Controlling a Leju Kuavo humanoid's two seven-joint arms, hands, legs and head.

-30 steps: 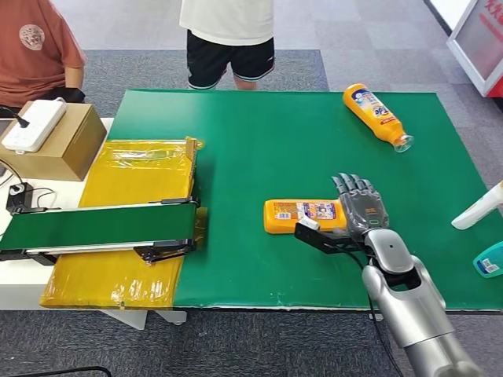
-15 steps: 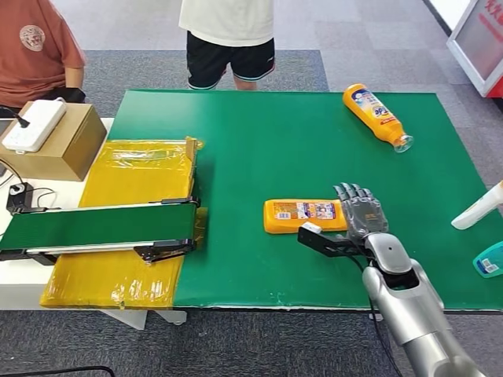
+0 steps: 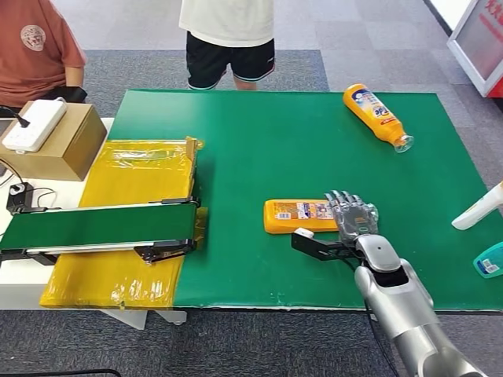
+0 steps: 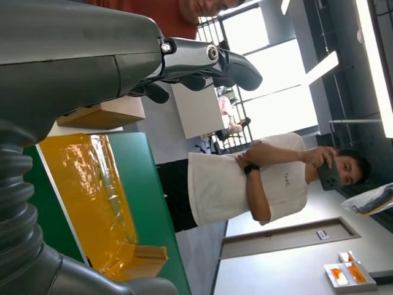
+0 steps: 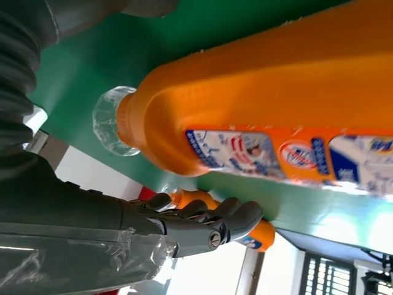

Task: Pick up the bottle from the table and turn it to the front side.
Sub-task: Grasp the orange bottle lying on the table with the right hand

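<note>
Silver right hand (image 3: pixel 354 214) hovers at neck end of orange bottle (image 3: pixel 299 215), fingers apart, holding nothing. Bottle lies flat on green tabletop (image 3: pixel 267 141), back label up. Risk: fingers close on smooth rounded side, bottle rolls or skids away before grip sets.

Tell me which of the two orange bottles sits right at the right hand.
The orange bottle near the mat's front middle, lying on its side beside the right hand. The other orange bottle lies far back by the far edge.
</note>
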